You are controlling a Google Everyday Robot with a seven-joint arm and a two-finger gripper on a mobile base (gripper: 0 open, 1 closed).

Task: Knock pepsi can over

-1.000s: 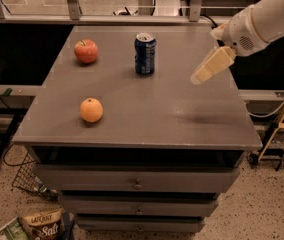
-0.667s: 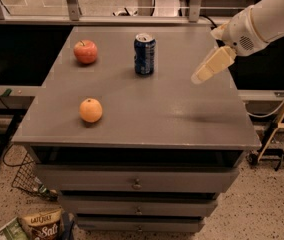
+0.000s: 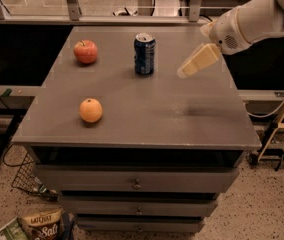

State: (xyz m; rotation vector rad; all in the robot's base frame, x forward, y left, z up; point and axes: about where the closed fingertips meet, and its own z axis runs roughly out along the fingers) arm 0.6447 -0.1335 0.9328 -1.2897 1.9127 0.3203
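The pepsi can [image 3: 144, 54] stands upright near the back middle of the grey table top [image 3: 147, 114]. It is dark blue with light markings and a silver top. My gripper [image 3: 186, 73] hangs above the table to the right of the can, a short gap away, pointing down and left toward it. It touches nothing. The white arm [image 3: 254, 21] comes in from the upper right.
A red apple [image 3: 85, 51] sits at the back left of the table. An orange [image 3: 90, 110] sits at the front left. The table is a drawer cabinet [image 3: 137, 184]. A snack bag [image 3: 41, 223] and a wire basket [image 3: 27, 181] lie on the floor at lower left.
My gripper has moved left, closer to the can. The can, apple and orange have not moved.
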